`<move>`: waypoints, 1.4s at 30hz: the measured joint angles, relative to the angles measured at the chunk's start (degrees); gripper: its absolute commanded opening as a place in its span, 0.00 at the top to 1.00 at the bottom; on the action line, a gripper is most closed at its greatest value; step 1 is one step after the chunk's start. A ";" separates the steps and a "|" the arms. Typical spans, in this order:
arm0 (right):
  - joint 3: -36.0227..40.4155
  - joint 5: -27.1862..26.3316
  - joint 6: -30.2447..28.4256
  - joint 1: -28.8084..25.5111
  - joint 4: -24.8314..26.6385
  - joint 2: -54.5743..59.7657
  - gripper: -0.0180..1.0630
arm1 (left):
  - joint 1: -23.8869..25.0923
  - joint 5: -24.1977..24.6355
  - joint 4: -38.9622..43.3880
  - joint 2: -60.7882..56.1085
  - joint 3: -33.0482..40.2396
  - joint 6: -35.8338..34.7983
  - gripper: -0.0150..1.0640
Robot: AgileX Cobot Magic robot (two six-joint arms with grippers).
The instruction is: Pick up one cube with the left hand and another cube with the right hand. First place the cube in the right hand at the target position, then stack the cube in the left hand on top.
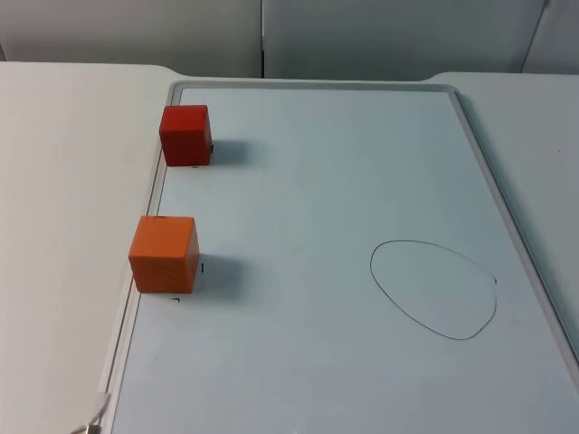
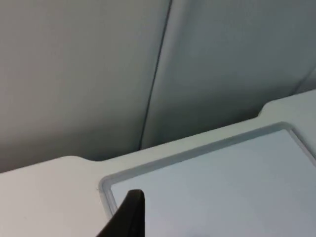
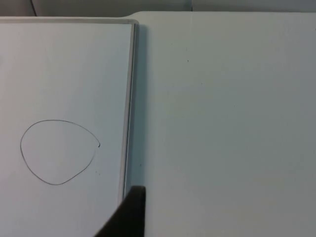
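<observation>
Two cubes sit on the whiteboard (image 1: pixel 344 298) on the desk (image 1: pixel 63 181), a red one (image 1: pixel 185 135) and an orange one (image 1: pixel 164 253), both at its left edge (no readable writing on either). One drawn oval (image 3: pixel 58 152), the target, lies just beside the right claw (image 3: pixel 129 212), inside the board's frame. The left claw (image 2: pixel 129 215) hangs over the board's far corner; whether either claw is open I cannot tell.

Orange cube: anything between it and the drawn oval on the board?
Nothing visible. The orange cube sits at the whiteboard's left edge; bare board lies between it and the drawn oval. The red cube stands farther back.
</observation>
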 measured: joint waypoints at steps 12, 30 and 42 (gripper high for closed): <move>0.00 0.00 0.00 0.00 0.00 0.00 0.01 | -4.24 6.32 13.75 21.43 -13.49 -18.32 0.03; 0.00 0.00 0.00 0.00 0.00 0.00 0.01 | -5.00 8.97 16.09 34.99 -16.10 -26.39 0.03; 0.00 0.00 0.00 0.00 0.00 0.00 0.01 | -5.00 8.00 19.31 36.53 -16.12 -27.31 0.03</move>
